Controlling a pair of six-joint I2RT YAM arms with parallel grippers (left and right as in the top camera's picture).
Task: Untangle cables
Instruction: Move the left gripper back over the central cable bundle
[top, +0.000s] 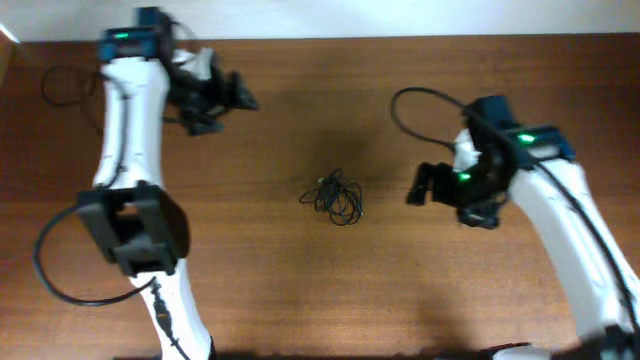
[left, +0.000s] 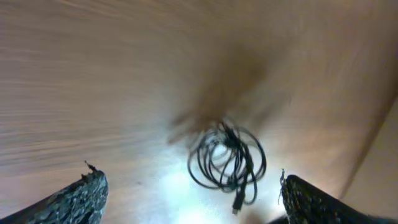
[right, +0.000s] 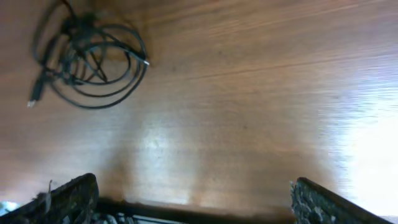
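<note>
Centrally, the cables are lying knotted in one small black bundle on the wooden table, between both arms; the left gripper is hanging a little off toward the left, jaws gaping wide; the right gripper is hovering nearer, right of the bundle, jaws likewise spread, holding nothing.

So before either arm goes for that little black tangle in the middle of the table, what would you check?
1. Cables lie in one bundle, nothing touching them: ok.
2. Left gripper open and empty: ok.
3. Right gripper open and empty: ok.
4. Bundle shows in both wrist views: ok.
5. Which strand would come loose first: cannot tell, the loops overlap.
</note>
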